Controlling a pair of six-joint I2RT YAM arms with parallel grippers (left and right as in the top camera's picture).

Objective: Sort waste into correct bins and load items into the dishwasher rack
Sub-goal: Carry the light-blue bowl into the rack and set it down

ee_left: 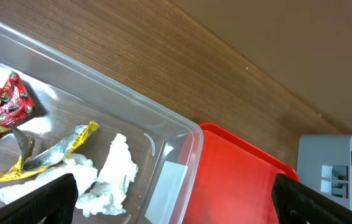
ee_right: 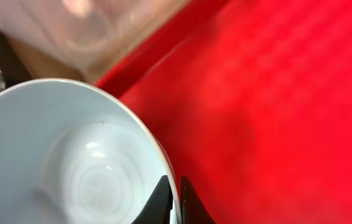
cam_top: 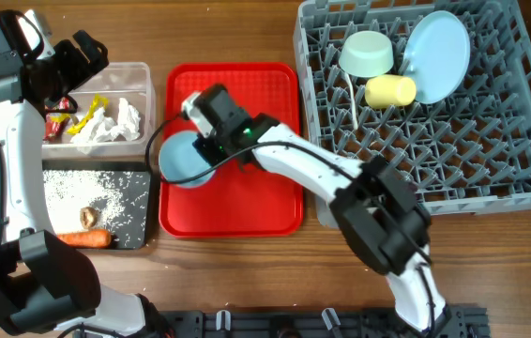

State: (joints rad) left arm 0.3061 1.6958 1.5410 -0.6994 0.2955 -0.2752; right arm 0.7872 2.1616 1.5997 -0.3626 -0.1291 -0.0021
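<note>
My right gripper (cam_top: pixel 211 148) (ee_right: pixel 176 193) is shut on the rim of a pale-blue bowl (cam_top: pixel 183 160) (ee_right: pixel 70 162) at the left edge of the red tray (cam_top: pixel 247 202). My left gripper (cam_top: pixel 83 58) (ee_left: pixel 176 214) is open and empty above the clear bin (cam_top: pixel 144 75) (ee_left: pixel 176 143), which holds red and yellow wrappers (cam_top: pixel 59 120) (ee_left: pixel 2 106) and white tissue (cam_top: pixel 115 122) (ee_left: pixel 111 174). The black bin (cam_top: pixel 139 202) holds rice grains (cam_top: pixel 106 197), a brown lump (cam_top: pixel 88 217) and a carrot (cam_top: pixel 83 238). The grey rack (cam_top: pixel 491 141) holds a plate (cam_top: pixel 437 54), a bowl (cam_top: pixel 367 53), a yellow cup (cam_top: pixel 390 90) and a white spoon (cam_top: pixel 353 99).
The red tray (ee_left: pixel 238 180) lies between the bins and the rack. The rack's corner (ee_left: pixel 344 168) shows at the right of the left wrist view. Bare wooden table (cam_top: pixel 228 33) runs along the back.
</note>
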